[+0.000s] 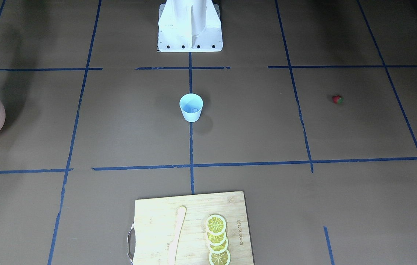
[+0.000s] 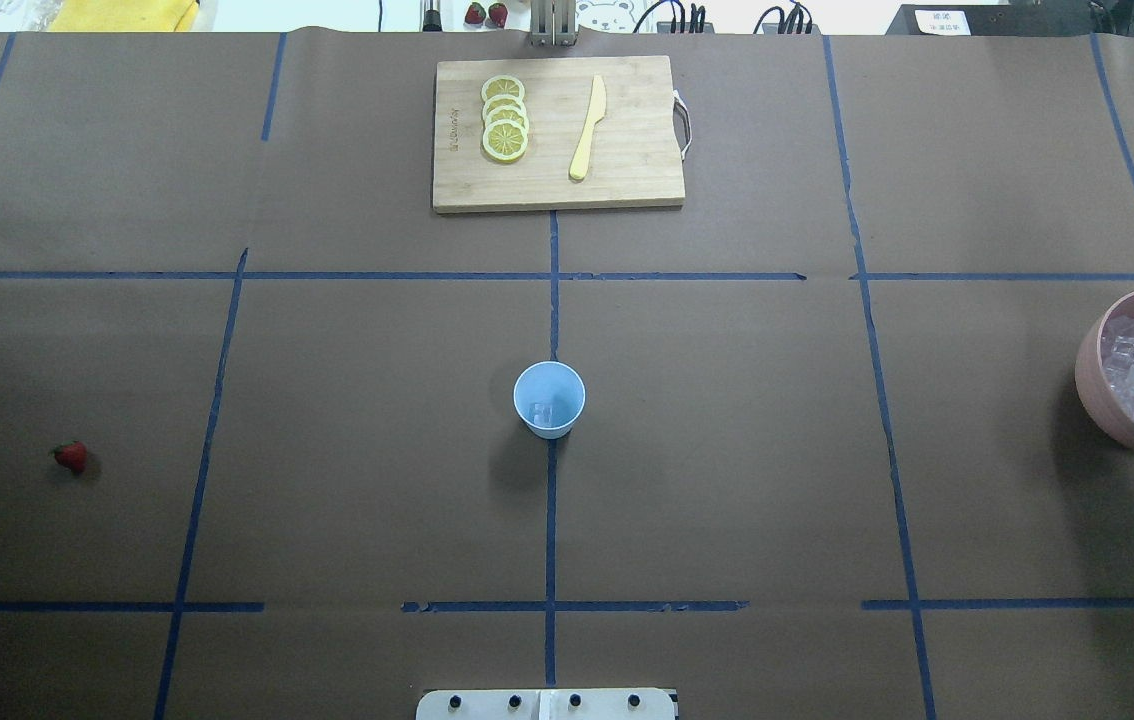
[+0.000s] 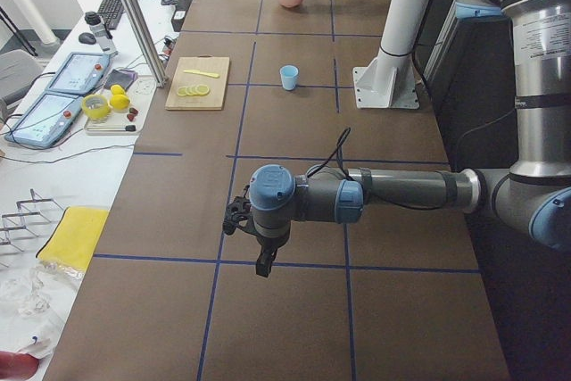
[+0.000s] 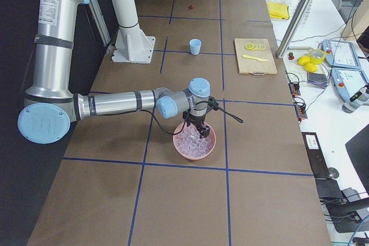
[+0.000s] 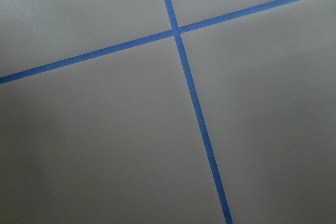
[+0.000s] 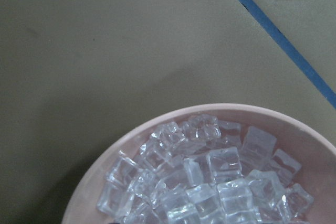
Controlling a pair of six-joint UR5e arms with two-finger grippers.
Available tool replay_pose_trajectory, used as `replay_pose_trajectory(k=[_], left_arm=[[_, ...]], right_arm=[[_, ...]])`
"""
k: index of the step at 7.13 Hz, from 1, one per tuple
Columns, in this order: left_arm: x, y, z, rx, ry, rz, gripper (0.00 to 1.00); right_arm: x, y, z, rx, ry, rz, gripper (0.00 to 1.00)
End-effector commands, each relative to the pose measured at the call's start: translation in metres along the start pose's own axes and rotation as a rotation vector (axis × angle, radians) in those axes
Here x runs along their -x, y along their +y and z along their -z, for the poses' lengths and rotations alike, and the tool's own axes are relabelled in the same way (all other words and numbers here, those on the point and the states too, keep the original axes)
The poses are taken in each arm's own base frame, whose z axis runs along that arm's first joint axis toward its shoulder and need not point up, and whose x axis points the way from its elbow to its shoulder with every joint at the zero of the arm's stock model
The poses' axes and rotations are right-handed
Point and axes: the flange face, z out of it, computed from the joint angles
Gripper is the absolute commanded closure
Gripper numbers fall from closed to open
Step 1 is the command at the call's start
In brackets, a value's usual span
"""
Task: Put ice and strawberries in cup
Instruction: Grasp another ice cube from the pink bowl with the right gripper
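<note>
Reaching into the pink bowl (image 2: 1092,395) at the desk's (image 2: 727,480) right edge, the right end effector (image 4: 197,131) has its fingers spread over the ice (image 6: 210,182). Its wrist view shows cubes. The grip of the left end effector (image 3: 259,258) is empty, but whether it is open or closed cannot be told. The cup (image 2: 549,399) stands centre and the strawberry (image 2: 70,456) far left, with open desk between.

Light-blue cup (image 1: 191,108), red strawberry (image 1: 337,99), clear ice (image 6: 210,187), pink bowl (image 6: 226,109), blue-gridded brown table (image 1: 120,121).

I see matt brown paper (image 2: 327,500) as the work surface, a smooth, grained wooden board (image 2: 627,180) at 12 o'clock, glassy clear ice (image 6: 220,182) in a smooth matt pink bowl (image 6: 310,142) at 3 o'clock, and a smooth plastic-looking cup (image 2: 549,398).
</note>
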Motion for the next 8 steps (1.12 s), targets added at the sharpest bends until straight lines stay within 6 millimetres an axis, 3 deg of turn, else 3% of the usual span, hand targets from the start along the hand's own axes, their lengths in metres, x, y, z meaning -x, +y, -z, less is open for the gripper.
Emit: replay_pose_trajectory(k=[1, 3, 4, 6, 7, 8], left_arm=[[0.0000, 0.0000, 0.0000, 0.000, 0.000, 0.000, 0.00], [0.0000, 0.0000, 0.0000, 0.000, 0.000, 0.000, 0.00], [-0.0005, -0.0002, 0.0005, -0.001, 0.000, -0.001, 0.00], [-0.0006, -0.0004, 0.0006, -0.002, -0.001, -0.002, 0.00], [-0.0006, -0.0004, 0.0006, -0.002, -0.001, -0.002, 0.00], [-0.0010, -0.0006, 0.0012, -0.003, -0.001, -0.003, 0.00]], right_arm=[[-0.0006, 0.0051, -0.0083, 0.019, -0.003, -0.003, 0.12], [0.0006, 0.0063, -0.0131, 0.035, 0.012, 0.005, 0.18], [0.0005, 0.0064, -0.0132, 0.036, 0.012, 0.003, 0.38], [0.0008, 0.0061, -0.0128, 0.036, 0.012, 0.004, 0.86], [0.0010, 0.0061, -0.0128, 0.036, 0.010, 0.006, 0.95], [0.0019, 0.0049, -0.0105, 0.030, 0.009, 0.010, 0.97]])
